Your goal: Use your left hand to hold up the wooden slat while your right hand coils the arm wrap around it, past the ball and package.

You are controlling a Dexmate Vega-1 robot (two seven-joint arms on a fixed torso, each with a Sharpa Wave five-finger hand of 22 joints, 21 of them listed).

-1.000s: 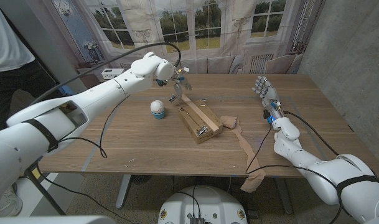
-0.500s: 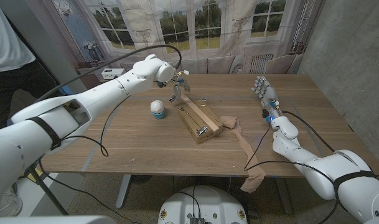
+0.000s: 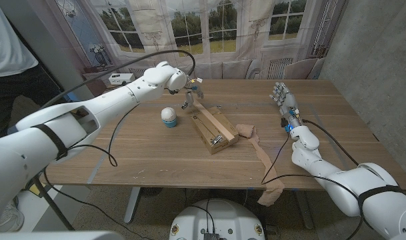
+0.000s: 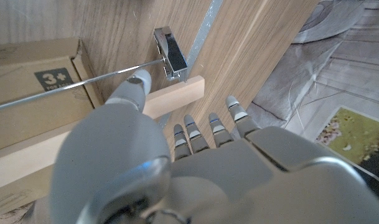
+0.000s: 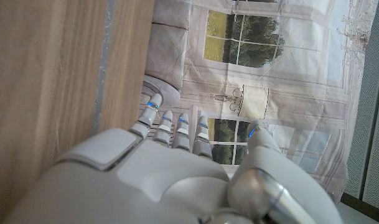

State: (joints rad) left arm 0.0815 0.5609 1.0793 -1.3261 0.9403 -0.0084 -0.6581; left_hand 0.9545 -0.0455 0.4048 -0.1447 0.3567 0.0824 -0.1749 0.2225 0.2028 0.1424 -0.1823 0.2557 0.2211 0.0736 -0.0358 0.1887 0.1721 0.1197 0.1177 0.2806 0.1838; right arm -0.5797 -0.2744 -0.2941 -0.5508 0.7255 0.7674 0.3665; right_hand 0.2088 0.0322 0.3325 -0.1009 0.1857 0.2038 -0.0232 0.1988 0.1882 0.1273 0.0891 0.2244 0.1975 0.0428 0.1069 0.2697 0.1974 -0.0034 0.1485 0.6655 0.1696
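Nearest the tabletop front edge: the arm wrap is seen as a tan strip trailing from a bunched end beside the package, across the wood and over the front edge. It is untouched.

Right hand stands upright on its edge at the right side, well apart from the wrap, fingers together and straight, nothing held.

Mid-table: the cardboard package lies at an angle, with the wooden slat lying along it. A metal clip with a thin rod is seen near the slat's far end. The ball sits just left of the package.

Farthest: the left hand is at the slat's far end, fingers pointed down. In the left wrist view the thumb is laid against the slat and the other fingers are spread past it; a closed grip cannot be confirmed.

Risks, as judged:
- Slat slipped or dropped if lifted on thumb contact alone.
- Package dragged along with the slat, ball nudged.
- Wrap pulled off the edge by its hanging tail before it is taken up.
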